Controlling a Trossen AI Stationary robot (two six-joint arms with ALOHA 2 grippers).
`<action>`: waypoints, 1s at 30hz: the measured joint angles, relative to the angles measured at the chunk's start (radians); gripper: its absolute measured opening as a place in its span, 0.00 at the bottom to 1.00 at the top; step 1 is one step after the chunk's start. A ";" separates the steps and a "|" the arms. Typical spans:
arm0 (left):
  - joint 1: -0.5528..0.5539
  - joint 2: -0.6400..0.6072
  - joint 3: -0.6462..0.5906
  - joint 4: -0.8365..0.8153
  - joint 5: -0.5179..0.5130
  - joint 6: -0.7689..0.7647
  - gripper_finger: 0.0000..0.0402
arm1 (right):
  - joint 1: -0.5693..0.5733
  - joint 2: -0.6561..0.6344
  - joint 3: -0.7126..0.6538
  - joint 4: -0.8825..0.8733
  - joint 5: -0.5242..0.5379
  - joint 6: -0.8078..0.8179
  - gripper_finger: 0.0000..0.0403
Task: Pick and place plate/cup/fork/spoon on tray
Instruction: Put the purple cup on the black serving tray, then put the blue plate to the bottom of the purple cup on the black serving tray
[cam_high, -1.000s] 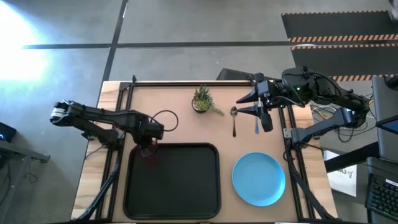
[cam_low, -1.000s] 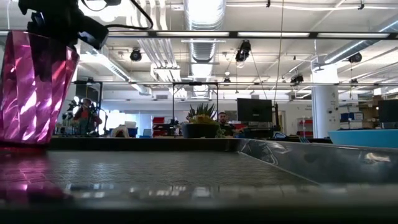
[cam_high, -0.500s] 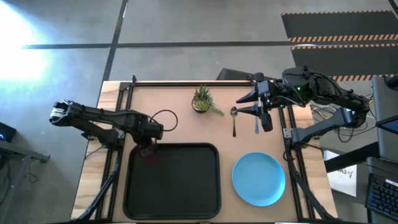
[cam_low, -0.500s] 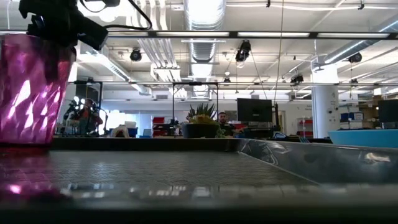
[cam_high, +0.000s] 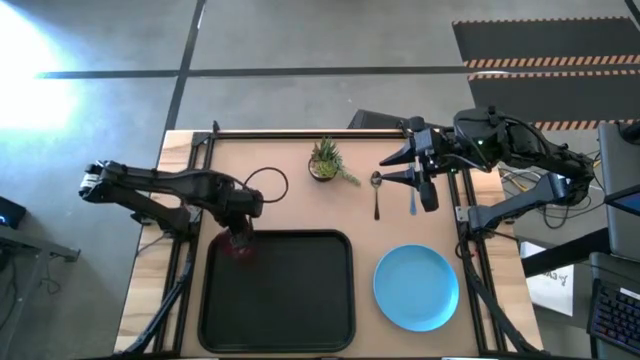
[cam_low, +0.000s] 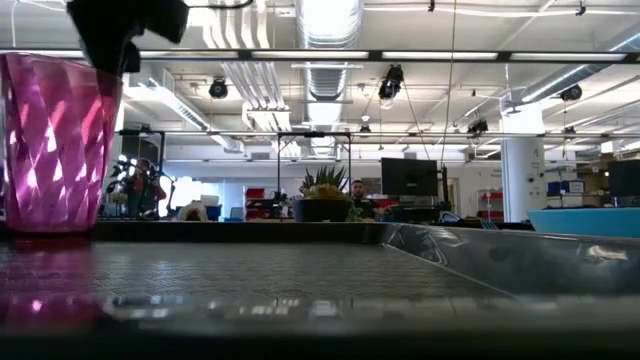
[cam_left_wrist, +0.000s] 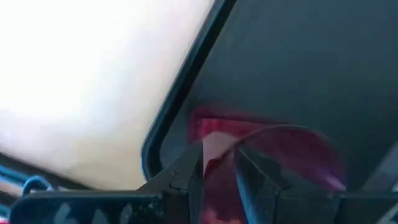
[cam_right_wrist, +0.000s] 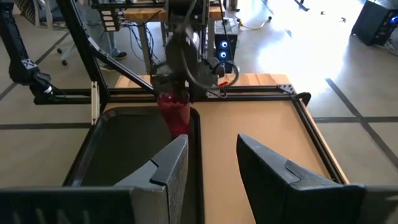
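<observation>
Now, cup (cam_high: 238, 246): upright in the tray's (cam_high: 300, 300) far-left corner.
Left tool (cam_high: 236, 232): pinching its rim, seemingly about to release.
Right tool (cam_high: 400, 168): spread, waiting above spoon (cam_high: 376, 193).

There's a little potted plant (cam_high: 324, 162) sitting near the far edge of the wooden counter (cam_high: 280, 205), also visible from the low view (cam_low: 322, 197). Behind it, an open workshop: monitor (cam_low: 409, 177), white pillar (cam_low: 516, 178), ceiling ducts (cam_low: 322, 60), and a person (cam_low: 140, 186) off in the background.
</observation>
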 joint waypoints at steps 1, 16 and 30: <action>0.000 -0.001 0.025 0.001 0.000 0.001 0.18 | 0.000 0.000 0.000 -0.001 0.000 0.000 0.32; 0.000 -0.114 0.366 0.065 -0.228 0.087 0.18 | 0.000 0.067 -0.012 -0.320 0.039 0.259 0.32; 0.000 -0.270 0.346 0.484 -0.298 0.446 0.18 | 0.031 0.285 -0.096 -0.650 -0.012 0.523 0.32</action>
